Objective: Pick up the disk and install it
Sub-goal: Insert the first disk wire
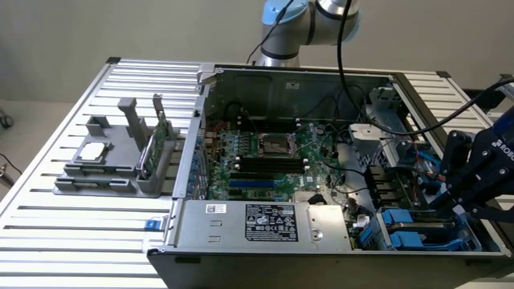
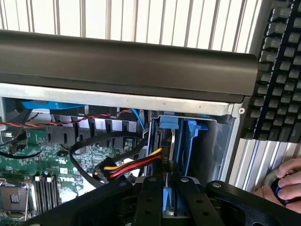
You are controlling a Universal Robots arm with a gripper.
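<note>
One black end effector (image 2: 168,182) reaches down into the drive bay at the corner of the open dark metal computer case (image 1: 241,78), on the exterior view's right. Its fingers are drawn close together, with a thin blue and grey edge between them. I judge that edge to be the silver-grey metal disk in its blue plastic carrier (image 2: 166,197), clamped across its flat faces. The disk is seen edge-on, so its label face is hidden: only a blue strip of carrier with a sliver of grey metal beside it. It sits low in the bay, just beside two blue plastic drive carriers (image 1: 400,220) already in their slots and near a red, yellow and black cable bundle (image 2: 136,165). Handling, as a judgement: dense for its size, fully rigid, won't flex, shock-sensitive. The metal faces are smooth and could slip, and the plastic carrier gives a little. Best hold is across the broad faces or on the carrier's long rails, away from the connector end. It has to be kept square to the bay, as a tilt would jam it. The case lies on a slatted aluminium surface (image 1: 72,229). A person's hand (image 2: 288,186) rests beside a black keyboard (image 2: 277,70).
</note>
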